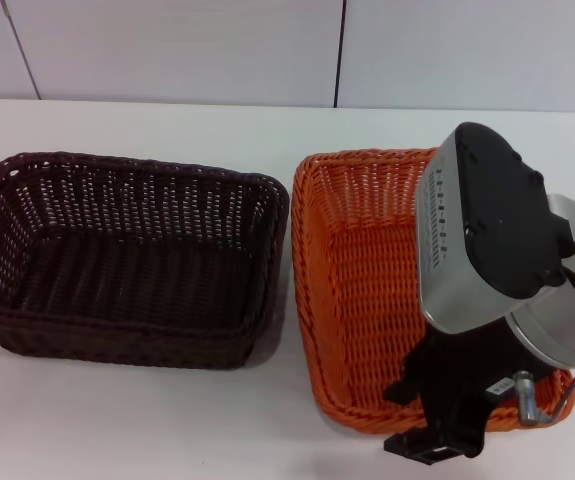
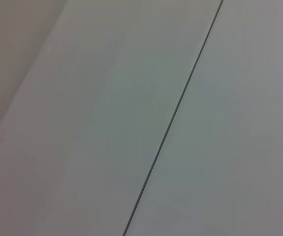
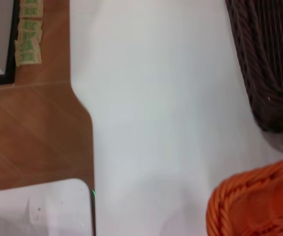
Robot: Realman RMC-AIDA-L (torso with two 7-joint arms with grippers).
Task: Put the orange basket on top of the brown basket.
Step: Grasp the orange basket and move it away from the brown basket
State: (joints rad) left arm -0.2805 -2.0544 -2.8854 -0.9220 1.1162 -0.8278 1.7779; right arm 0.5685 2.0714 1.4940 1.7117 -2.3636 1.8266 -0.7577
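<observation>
The orange basket (image 1: 357, 290) sits upright on the white table, right of centre in the head view. Directly to its left, almost touching it, stands the brown basket (image 1: 127, 250), also upright and with nothing inside. My right gripper (image 1: 445, 425) hangs over the orange basket's near rim, towards its near left corner, with the arm's grey wrist covering the basket's right side. The right wrist view shows a corner of the orange basket (image 3: 254, 206) and a corner of the brown basket (image 3: 269, 64). My left gripper is out of view.
The white table (image 1: 167, 420) runs in front of both baskets, and its near edge (image 3: 89, 147) drops to a brown wooden floor (image 3: 33, 132). A white wall with a dark seam (image 2: 175, 108) fills the left wrist view.
</observation>
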